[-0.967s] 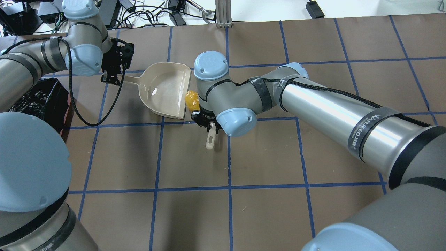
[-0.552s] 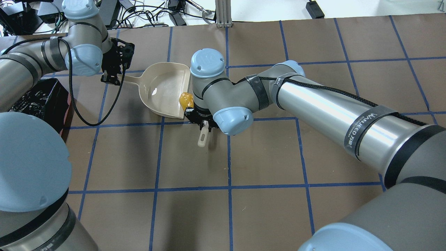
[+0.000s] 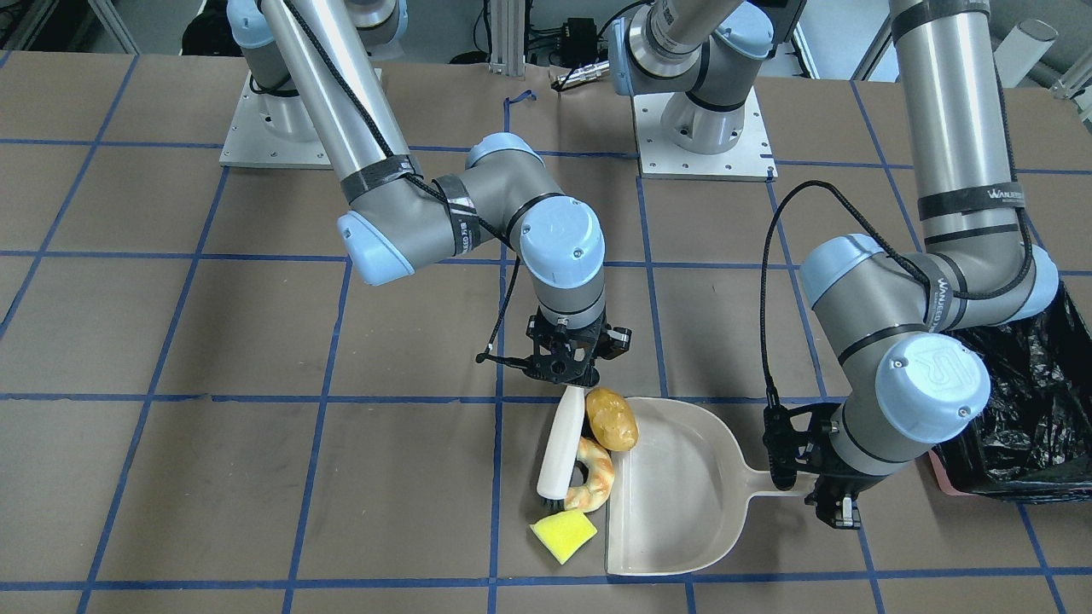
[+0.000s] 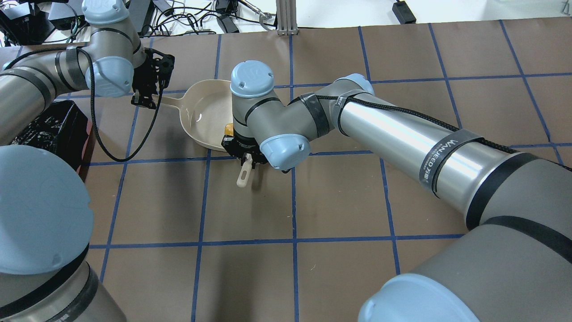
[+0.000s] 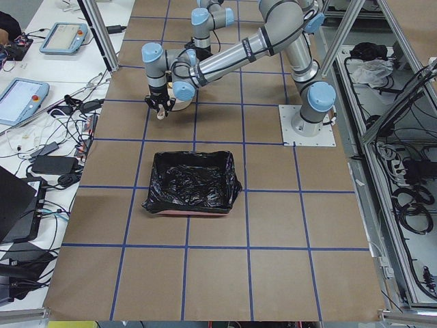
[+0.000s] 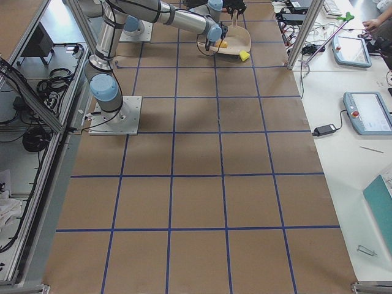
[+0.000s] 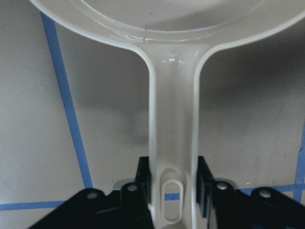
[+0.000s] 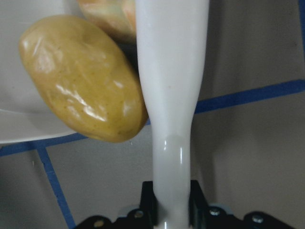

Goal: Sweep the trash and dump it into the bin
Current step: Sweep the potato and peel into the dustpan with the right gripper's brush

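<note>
My right gripper (image 3: 567, 371) has jaws clamped on the white plastic brush (image 3: 563, 443), left gripper (image 3: 832, 501) likewise on the beige plastic dustpan (image 3: 682, 499) handle; with the glossy brown-yellow potato (image 3: 612, 419) straddling the pan lip lower-centre and the curled orange-cream bread ring plus yellow sponge wedge (image 3: 563, 535) just outside, I'd sweep low and slow.

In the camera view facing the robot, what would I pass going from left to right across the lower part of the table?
brush → potato → dustpan → left gripper, clamped on the dustpan's handle → bin
</note>
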You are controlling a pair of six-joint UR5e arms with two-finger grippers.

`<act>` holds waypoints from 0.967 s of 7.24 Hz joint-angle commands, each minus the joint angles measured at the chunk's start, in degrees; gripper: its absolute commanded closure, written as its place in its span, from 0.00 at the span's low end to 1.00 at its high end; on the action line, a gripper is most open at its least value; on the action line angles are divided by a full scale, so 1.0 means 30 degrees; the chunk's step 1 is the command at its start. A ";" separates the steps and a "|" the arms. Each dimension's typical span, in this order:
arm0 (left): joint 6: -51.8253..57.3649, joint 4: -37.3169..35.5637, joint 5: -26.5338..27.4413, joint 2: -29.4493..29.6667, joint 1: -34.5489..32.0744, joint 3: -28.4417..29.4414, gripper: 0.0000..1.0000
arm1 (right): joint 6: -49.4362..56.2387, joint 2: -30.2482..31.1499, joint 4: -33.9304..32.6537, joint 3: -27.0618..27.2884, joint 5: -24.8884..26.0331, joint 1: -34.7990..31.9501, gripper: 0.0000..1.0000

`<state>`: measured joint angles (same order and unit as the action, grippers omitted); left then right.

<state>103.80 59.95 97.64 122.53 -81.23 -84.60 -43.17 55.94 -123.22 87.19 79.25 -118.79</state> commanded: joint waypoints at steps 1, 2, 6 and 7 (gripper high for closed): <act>-0.0001 -0.0004 0.0003 -0.0002 -0.0023 0.0075 0.96 | -0.1160 -0.0452 -0.0057 -0.0410 -0.0542 -0.0652 1.00; -0.0001 -0.0004 0.0003 -0.0002 -0.0023 0.0075 0.96 | -0.1775 -0.0657 -0.0116 -0.0730 -0.0576 -0.0889 1.00; -0.0001 -0.0004 0.0003 -0.0002 -0.0053 0.0075 0.96 | -0.3388 -0.0543 0.0029 -0.1873 -0.2185 -0.1855 1.00; 0.0028 -0.0004 0.0003 -0.0002 -0.0053 0.0075 0.96 | -0.2406 -0.0397 0.1132 -0.1963 -0.1114 -0.1742 1.00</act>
<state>103.82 59.94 97.65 122.53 -81.39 -84.38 -51.95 54.34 -122.37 81.89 73.91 -123.86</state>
